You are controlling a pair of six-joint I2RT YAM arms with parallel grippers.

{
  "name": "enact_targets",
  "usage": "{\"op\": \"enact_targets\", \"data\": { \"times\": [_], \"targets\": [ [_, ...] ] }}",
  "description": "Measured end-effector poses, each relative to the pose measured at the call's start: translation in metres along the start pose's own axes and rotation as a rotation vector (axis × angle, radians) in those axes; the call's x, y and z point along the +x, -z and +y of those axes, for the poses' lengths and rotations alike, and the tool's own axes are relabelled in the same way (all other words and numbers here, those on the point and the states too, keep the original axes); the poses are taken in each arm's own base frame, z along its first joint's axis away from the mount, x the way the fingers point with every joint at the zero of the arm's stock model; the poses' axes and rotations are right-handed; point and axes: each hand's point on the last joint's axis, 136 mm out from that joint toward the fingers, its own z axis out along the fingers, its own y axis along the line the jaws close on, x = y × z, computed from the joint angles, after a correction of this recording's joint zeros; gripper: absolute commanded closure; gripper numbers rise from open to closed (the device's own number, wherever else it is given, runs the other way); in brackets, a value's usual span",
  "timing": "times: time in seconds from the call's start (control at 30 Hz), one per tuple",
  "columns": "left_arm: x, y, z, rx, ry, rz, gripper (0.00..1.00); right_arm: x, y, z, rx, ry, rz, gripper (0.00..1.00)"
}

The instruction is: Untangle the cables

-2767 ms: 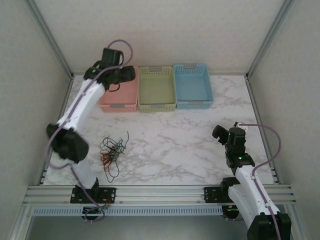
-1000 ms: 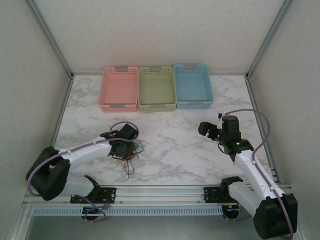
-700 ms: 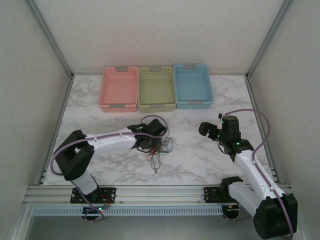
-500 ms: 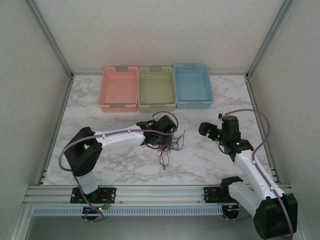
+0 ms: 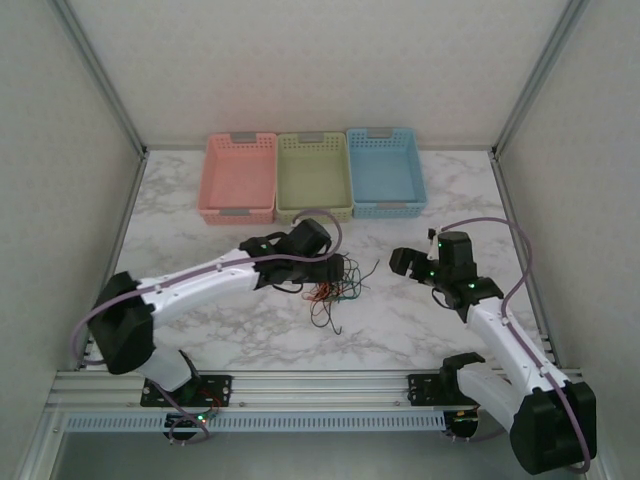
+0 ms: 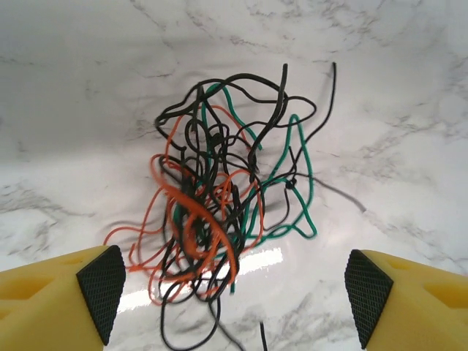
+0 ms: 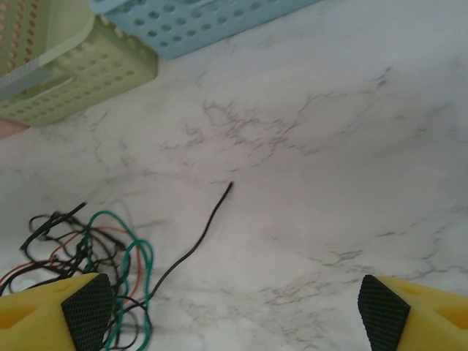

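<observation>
Cables [image 5: 330, 290] of three colours, black, red-orange and green, lie in one knot on the desk [image 5: 430, 330] near its middle, in front of the green basket [image 5: 314, 213] and well apart from it. The left gripper [image 5: 335, 272] hangs over the knot with its jaws spread wide and nothing between them. In the left wrist view its two yellow fingers [image 6: 95, 289] flank the tangle, which rests on the marble below. We read this straddling stance as suited to coming down on the bundle, or on one strand of it. Which strand is meant we cannot tell, since the red-orange and black loops cross densely at the centre.

The right gripper [image 5: 400, 262] hovers just to the right of the knot, likewise open and holding nothing. Its wrist view takes in the knot's right fringe, where a green loop [image 7: 135, 270] and a free black end [image 7: 212, 219] trail out over bare desk. We take that black end as the likely reason for this arm's placement. A strand standing clear of the mass offers a clean grip, and it could be drawn away while the other arm pins the rest.

The pink basket [image 5: 236, 213], green basket and blue basket [image 5: 388, 209] stand side by side along the far edge, presumably as bins for sorted strands. With all three colours interlaced, we judge the untangling to be at an early stage.
</observation>
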Motion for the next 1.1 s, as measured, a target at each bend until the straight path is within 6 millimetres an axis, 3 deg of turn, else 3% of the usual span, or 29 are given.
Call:
{"op": "enact_targets", "data": {
  "times": [0.1,0.2,0.33,0.53,0.67,0.87,1.1],
  "targets": [
    [-0.001,0.019,0.014,0.003,0.004,-0.019,0.22,0.011,-0.005,0.011,-0.042,0.003,0.053,0.13],
    [0.001,0.028,0.032,0.002,0.025,-0.025,0.27,0.024,-0.011,0.024,-0.081,0.021,0.113,0.23],
    [0.018,0.019,0.048,-0.002,0.031,0.025,0.35,0.033,-0.020,0.048,-0.129,0.069,0.186,0.36],
    [0.035,0.007,0.051,0.031,0.031,0.069,0.41,0.030,-0.032,0.089,-0.191,0.113,0.234,0.40],
    [0.033,0.001,0.047,0.061,0.036,0.058,0.43,0.025,-0.045,0.114,-0.188,0.074,0.275,0.62],
    [0.034,-0.003,0.048,0.071,0.041,0.050,0.43,0.019,-0.062,0.143,-0.149,0.013,0.327,0.57],
    [0.037,-0.005,0.056,0.057,0.051,0.053,0.43,0.028,-0.069,0.144,-0.007,0.021,0.382,0.57]
  ]
}}
